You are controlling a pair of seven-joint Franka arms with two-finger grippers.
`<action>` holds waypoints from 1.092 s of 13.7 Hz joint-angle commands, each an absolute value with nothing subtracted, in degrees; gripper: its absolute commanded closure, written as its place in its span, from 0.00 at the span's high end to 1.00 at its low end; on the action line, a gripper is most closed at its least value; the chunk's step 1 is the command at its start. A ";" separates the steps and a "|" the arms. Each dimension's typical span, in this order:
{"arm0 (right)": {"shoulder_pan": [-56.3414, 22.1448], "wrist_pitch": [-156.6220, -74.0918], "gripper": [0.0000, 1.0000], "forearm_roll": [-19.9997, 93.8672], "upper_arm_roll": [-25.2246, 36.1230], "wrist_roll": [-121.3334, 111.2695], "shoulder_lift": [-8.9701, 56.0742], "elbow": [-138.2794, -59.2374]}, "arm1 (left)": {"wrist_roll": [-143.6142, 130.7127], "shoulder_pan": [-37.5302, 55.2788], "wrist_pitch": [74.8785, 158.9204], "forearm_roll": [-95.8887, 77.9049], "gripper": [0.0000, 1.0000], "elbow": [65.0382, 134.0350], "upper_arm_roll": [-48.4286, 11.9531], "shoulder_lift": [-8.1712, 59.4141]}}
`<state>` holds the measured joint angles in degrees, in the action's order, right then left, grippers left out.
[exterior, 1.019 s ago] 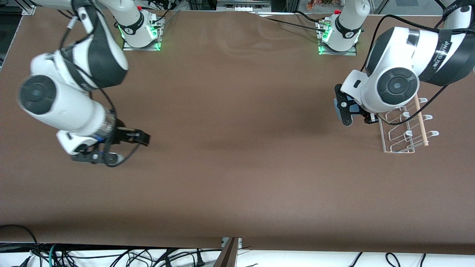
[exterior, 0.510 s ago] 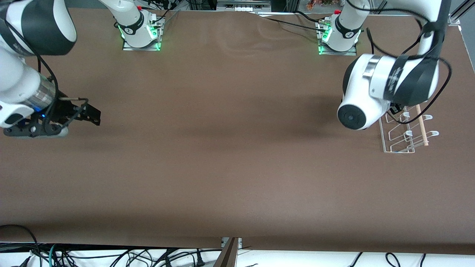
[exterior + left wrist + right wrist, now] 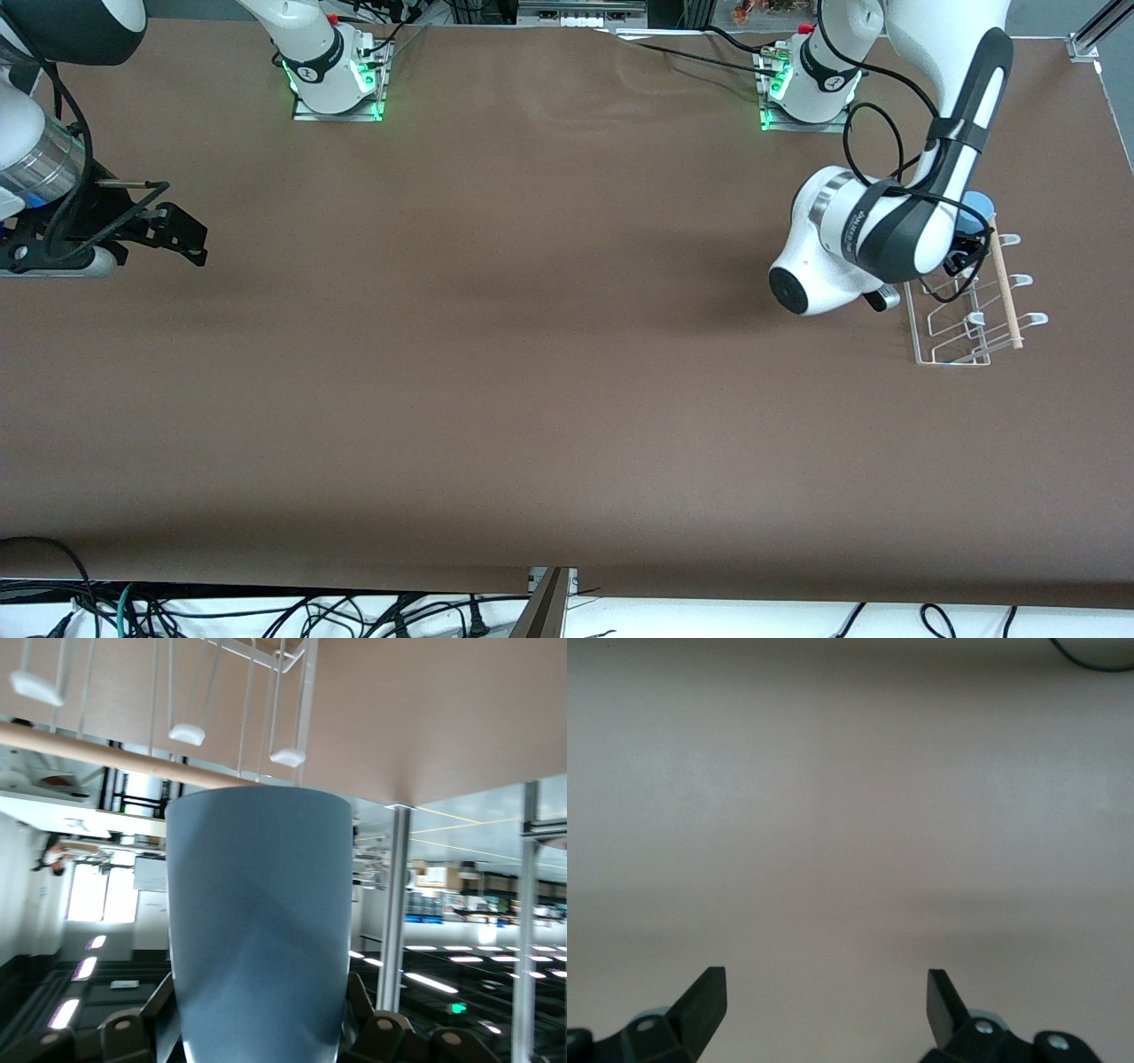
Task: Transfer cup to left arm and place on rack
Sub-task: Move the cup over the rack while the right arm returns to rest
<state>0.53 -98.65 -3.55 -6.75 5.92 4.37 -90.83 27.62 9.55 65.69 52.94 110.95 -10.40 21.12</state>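
Cup [image 3: 259,930] clenched in left claw [image 3: 257,1028], turned upside down over rack [image 3: 970,301] near pegs & dowel [image 3: 1005,288], prob. to slip onto peg. Right claw [image 3: 824,1001] released, empty, parked over tabletop [image 3: 532,354] at right arm's end.

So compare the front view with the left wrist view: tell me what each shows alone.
Front view only: the right gripper, open over the table's right-arm end, and most of the left arm. Left wrist view only: the cup's full side, held between the jaws. Both: the cup and the rack with its wooden dowel.
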 commanded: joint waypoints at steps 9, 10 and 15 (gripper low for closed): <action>1.14 -98.79 1.00 -5.63 -7.03 5.18 4.57 -89.91 | 23.82 1.67 83.22 59.15 0.00 129.29 -10.63 12.39; 1.14 -98.79 1.00 -5.63 -6.94 5.19 4.57 -90.09 | 23.73 1.50 83.41 59.15 0.00 129.29 -10.55 12.91; 0.97 -98.96 1.00 -5.63 -7.03 5.45 4.74 -89.91 | 23.56 0.01 85.77 60.28 0.08 129.46 -10.55 14.06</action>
